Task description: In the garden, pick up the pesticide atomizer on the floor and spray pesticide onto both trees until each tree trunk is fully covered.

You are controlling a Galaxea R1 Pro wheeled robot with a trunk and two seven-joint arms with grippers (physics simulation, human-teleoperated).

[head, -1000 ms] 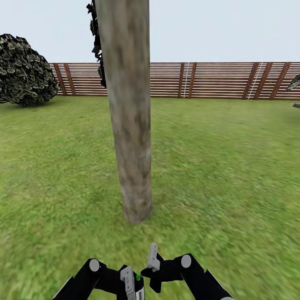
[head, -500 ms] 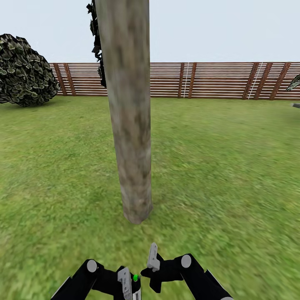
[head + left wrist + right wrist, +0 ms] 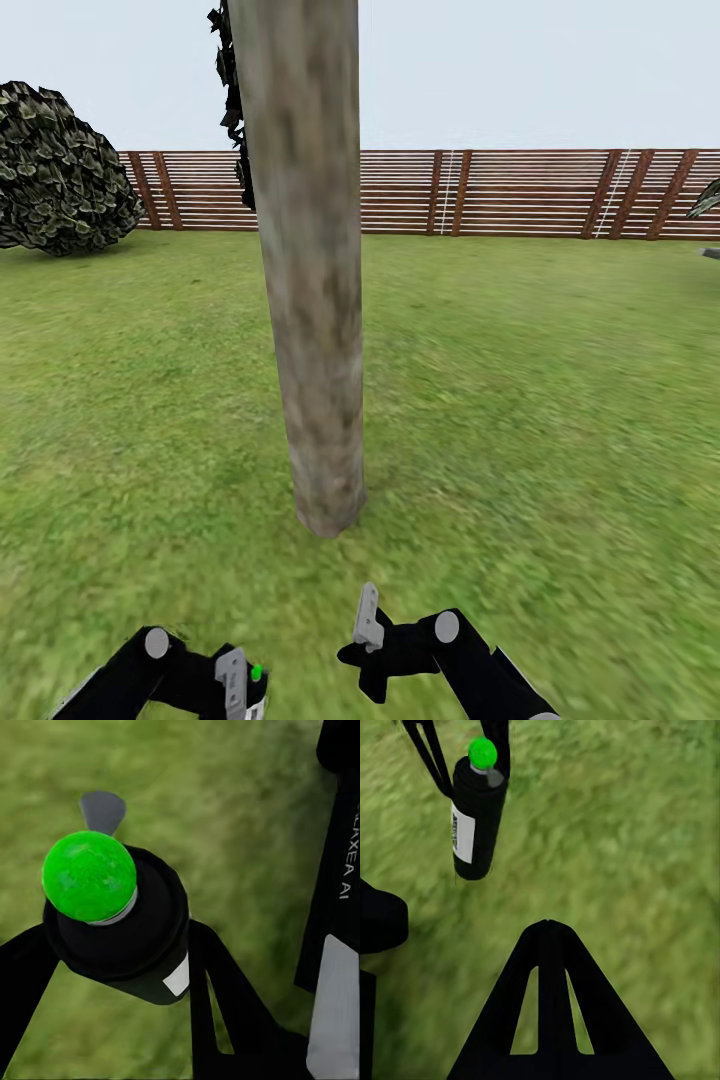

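Atomizer point(image 3: 474, 816): dark cylinder, green dot, white label | left pincer point(image 3: 240, 685) grips it

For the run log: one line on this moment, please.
left gripper: shut on pesticide atomizer | right gripper: empty | tree trunk: ahead

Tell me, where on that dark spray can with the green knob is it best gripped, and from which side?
Grip the pesticide atomizer by its dark cylindrical body, high up under the green knob, coming in from the side. The body is slim, round and straight-walled, so two fingers can clamp it squarely while the knob stays free. The left end effector holds it that way.
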